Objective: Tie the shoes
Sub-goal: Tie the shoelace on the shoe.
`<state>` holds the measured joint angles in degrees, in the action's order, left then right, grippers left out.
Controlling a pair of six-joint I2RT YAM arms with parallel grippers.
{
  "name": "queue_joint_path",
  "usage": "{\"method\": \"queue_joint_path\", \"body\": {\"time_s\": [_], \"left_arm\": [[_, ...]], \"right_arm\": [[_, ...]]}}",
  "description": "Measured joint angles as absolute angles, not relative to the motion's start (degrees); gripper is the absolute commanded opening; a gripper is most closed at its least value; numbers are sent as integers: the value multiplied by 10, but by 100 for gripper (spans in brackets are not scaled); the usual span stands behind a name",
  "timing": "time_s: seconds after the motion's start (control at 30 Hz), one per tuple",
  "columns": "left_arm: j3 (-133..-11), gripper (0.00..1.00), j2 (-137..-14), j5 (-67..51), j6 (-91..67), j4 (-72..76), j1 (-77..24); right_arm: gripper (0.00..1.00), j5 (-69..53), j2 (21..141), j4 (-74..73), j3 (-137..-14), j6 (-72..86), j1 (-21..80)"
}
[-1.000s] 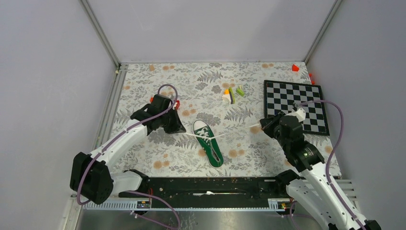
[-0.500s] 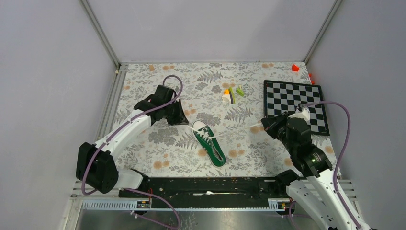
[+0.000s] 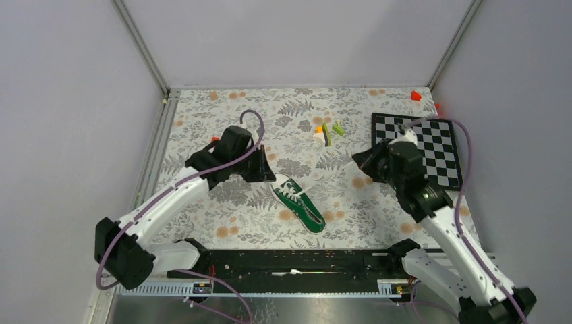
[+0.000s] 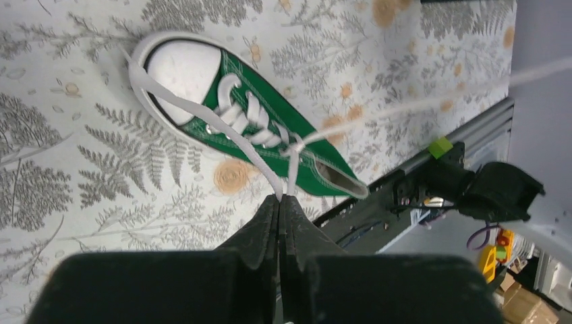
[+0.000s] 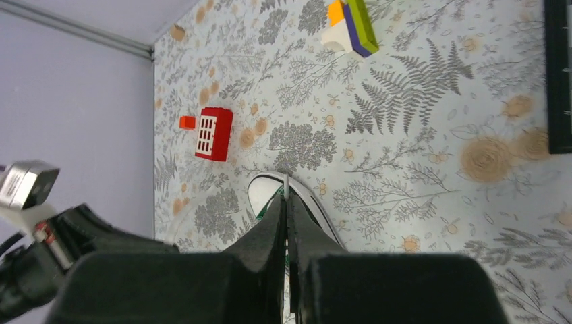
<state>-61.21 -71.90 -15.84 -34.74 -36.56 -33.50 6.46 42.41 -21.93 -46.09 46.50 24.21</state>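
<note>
1. Since 1 second ago, my left arm (image 3: 177, 196) has swung right, closer to the green sneaker (image 3: 297, 203). My right arm (image 3: 432, 202) has drawn toward the far side, beside the chessboard (image 3: 432, 145), and the sneaker's heel has swung to the right.
2. My left jaws are pressed fully together on 1 white lace (image 4: 289, 172), pinched above the table, just beside the sneaker's toe.
3. My right jaws are squeezed tight as well, with the thin tip of the other lace (image 5: 287, 183) caught between them. In the left wrist view that lace runs straight from the eyelets off to the right.
4. The sneaker lies on its sole in the middle of the fern-print tabletop (image 3: 202, 121), between my 2 arms. Its white toe points far-left and its heel near-right.
5. A red-and-white block (image 5: 214, 133) sits left of the toe. A small stack of coloured bricks (image 3: 326, 133) lies farther back.
</note>
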Motion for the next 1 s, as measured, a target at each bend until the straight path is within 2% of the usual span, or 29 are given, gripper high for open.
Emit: {"method": "queue_joint_path", "body": {"time_s": [0.17, 0.3, 0.47, 0.67, 0.73, 0.83, 0.9, 1.0], "left_arm": [[-563, 0, -646, -151, -352, -368, -367], [-538, 0, -625, -137, -375, -357, -419], [-509, 0, -624, -121, -412, -307, -474], [-522, 2, -670, -103, -423, -261, -528], [-538, 16, -704, -103, -424, -250, -542], [-569, 48, -755, -111, -426, -237, -557], [-584, 64, -771, -116, -426, -234, -561], [-587, 70, -770, -118, -416, -236, -563]], "right_arm": [[0, 10, 563, -168, -514, 447, 248], [0, -13, 675, -141, -585, 430, 290], [0, -53, 780, -101, -656, 424, 351], [0, -119, 851, -96, -679, 421, 373], [0, -139, 863, -101, -681, 416, 373], [0, -156, 866, -112, -681, 405, 373], [0, -158, 865, -118, -679, 402, 366], [0, -166, 865, -121, -677, 398, 367]]}}
